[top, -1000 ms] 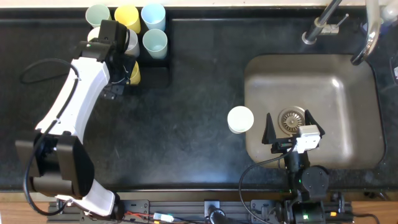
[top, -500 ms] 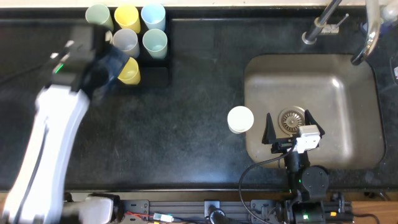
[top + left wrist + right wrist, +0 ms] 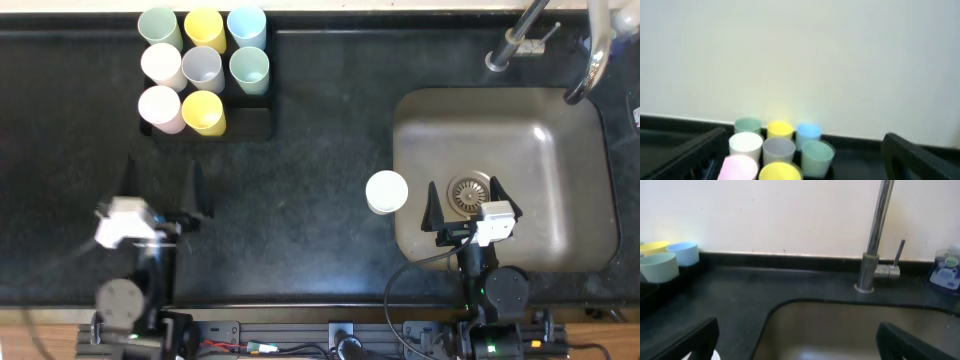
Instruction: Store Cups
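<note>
Left end effector (image 3: 161, 175) withdrawn, open; cups (image 3: 203, 67) well ahead.

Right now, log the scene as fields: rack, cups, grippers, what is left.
rack: back left of the counter, one corner slot bare
racked cups: eight, mixed colours
loose cup: white, at the left rim of the sink
left gripper: open, empty, apart from the rack
right gripper: open, empty, over the sink by the drain
left to do: loose cup not yet in the rack
</note>
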Controlling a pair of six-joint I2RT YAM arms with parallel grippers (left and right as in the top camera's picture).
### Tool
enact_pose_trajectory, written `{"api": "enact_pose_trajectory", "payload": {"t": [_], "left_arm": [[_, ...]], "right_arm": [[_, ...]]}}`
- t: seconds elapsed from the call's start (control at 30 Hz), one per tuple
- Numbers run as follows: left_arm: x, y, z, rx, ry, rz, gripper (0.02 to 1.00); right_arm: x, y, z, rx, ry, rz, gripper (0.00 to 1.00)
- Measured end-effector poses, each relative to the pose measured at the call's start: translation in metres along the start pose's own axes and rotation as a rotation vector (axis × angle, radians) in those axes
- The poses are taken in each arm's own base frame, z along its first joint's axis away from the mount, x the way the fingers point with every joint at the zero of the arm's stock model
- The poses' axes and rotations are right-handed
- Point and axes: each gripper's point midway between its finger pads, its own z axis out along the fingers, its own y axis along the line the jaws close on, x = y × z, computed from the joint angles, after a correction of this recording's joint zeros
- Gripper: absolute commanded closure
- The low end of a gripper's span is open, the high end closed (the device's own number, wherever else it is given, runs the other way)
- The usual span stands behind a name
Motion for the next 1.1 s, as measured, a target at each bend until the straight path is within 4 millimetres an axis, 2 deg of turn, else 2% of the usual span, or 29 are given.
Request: {"api": "enact_pose_trajectory", "payload": {"t": [0.07, 0.2, 0.23, 0.4, 0.53, 0.83, 1.1], "left_arm": [[0.027, 0.004, -0.006, -0.011, 0.048, 0.047, 0.018], [0.013, 0.006, -0.009, -0.026, -0.004, 0.088, 0.018], [0.015, 0.006, -0.01, -0.027, 0.008, 0.095, 0.018], [0.067, 0.017, -0.02, -0.062, 0.223, 0.133, 0.02], [0.09, 0.024, -0.029, -0.086, 0.317, 0.153, 0.018], [0.088, 0.05, -0.032, -0.176, 0.32, 0.184, 0.018], [0.09, 0.045, -0.031, -0.146, 0.325, 0.179, 0.02]], "right_arm": [[0.0, 0.0, 0.0, 0.0, 0.001, 0.0, 0.005], [0.0, 0.0, 0.0, 0.0, 0.0, 0.0, 0.003], [0.0, 0.0, 0.0, 0.001, 0.0, 0.0, 0.005], [0.0, 0.0, 0.0, 0.0, 0.001, 0.0, 0.003], [0.0, 0.0, 0.0, 0.0, 0.0, 0.0, 0.005], [0.0, 0.0, 0.0, 0.001, 0.0, 0.0, 0.005], [0.0, 0.0, 0.0, 0.0, 0.001, 0.0, 0.005]]}}
